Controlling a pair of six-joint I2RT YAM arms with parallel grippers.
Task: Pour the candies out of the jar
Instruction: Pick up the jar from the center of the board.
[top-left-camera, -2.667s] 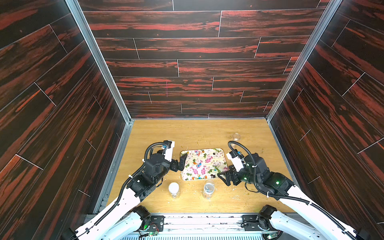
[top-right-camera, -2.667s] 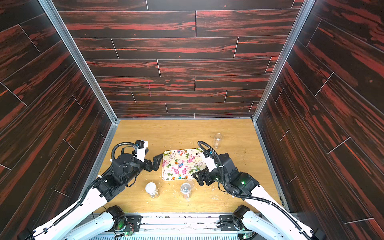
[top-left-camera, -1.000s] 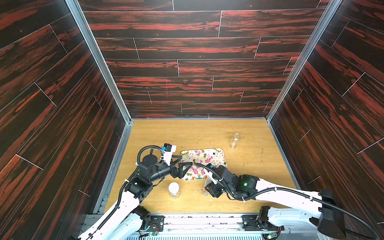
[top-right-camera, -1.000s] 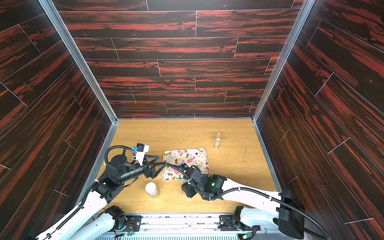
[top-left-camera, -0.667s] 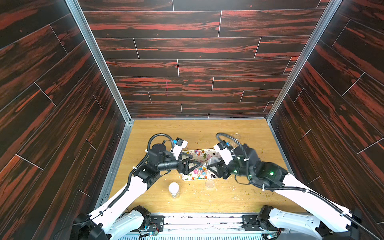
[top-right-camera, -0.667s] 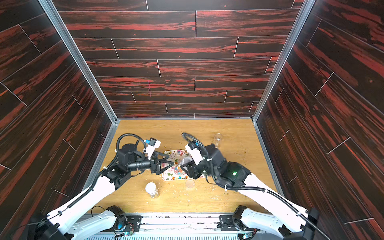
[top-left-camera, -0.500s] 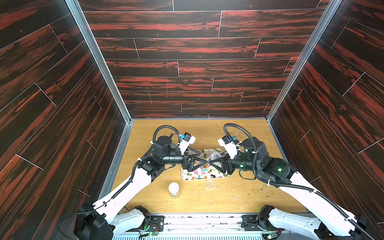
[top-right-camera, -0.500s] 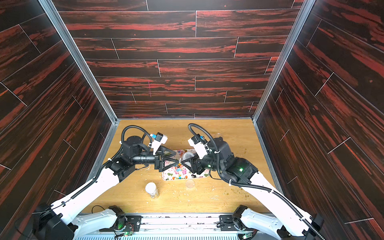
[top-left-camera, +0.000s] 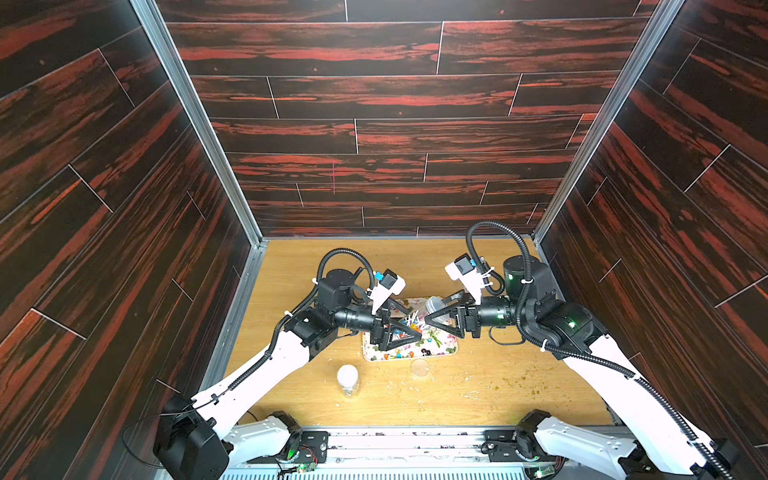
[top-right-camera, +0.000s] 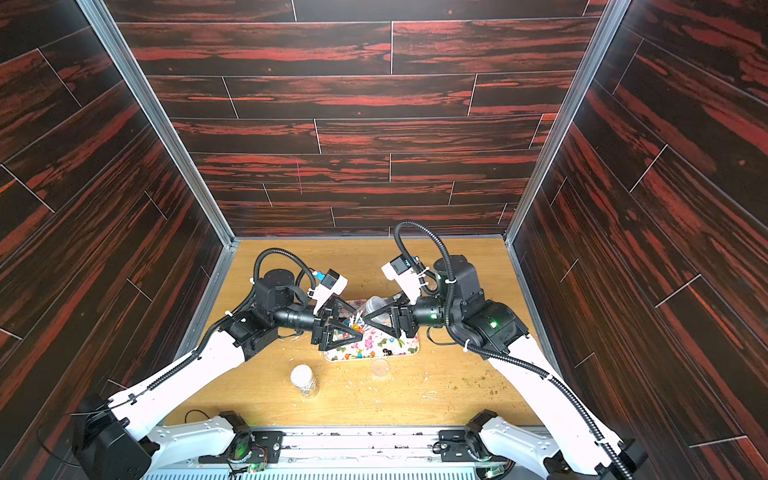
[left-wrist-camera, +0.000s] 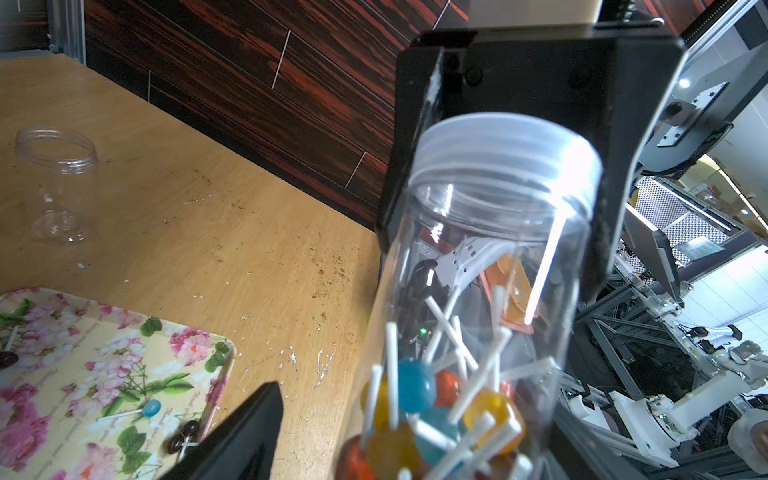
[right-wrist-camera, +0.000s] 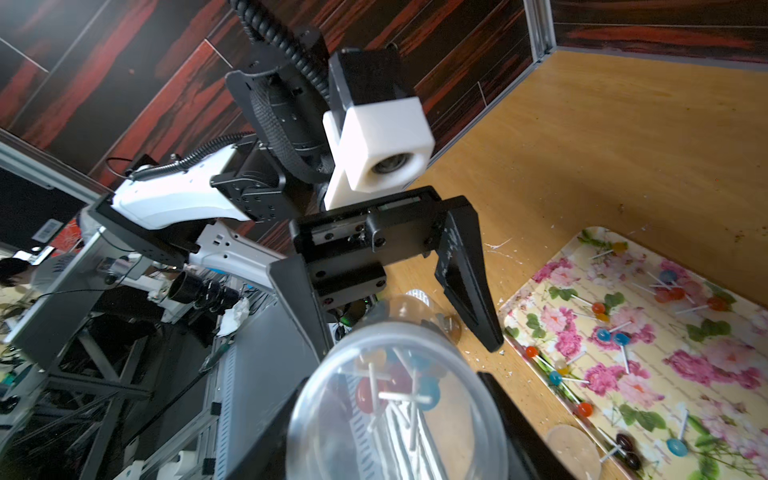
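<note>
**Operator:** Report the jaw condition of both units.

**Technician:** The right gripper has its black wedge-shaped fingers clamped on the capped neck of the jar. The left gripper has its jaws spread wide and straddles the jar's base end. On the side that shows, bare table is visible between finger and jar wall. The jar is a clear, smooth plastic cylinder. It is capped and held in the air, with its mouth toward 2 o'clock and its base toward 8.

**Operator:** Where are the candies?

**Technician:** The candies are glossy balls, blue, orange and red, on thin white sticks. One batch sits at the jar's base end. The rest lie scattered on the tray, a flat rounded rectangle printed with pink flowers, below both grippers. A frosted round lid lies flat on the wood-grain table at the tray's 6 o'clock. A capped jar stands at 7 o'clock. An empty jar stands upright, apart from the tray.

**Operator:** What has changed since the earliest picture?

**Technician:** The jar then stood on the table at the tray's 6 o'clock, where only the lid remains. Both grippers were low, at the tray's 9 and 3 o'clock edges. They now face each other above it. The tray and the other capped jar are unmoved.
</note>
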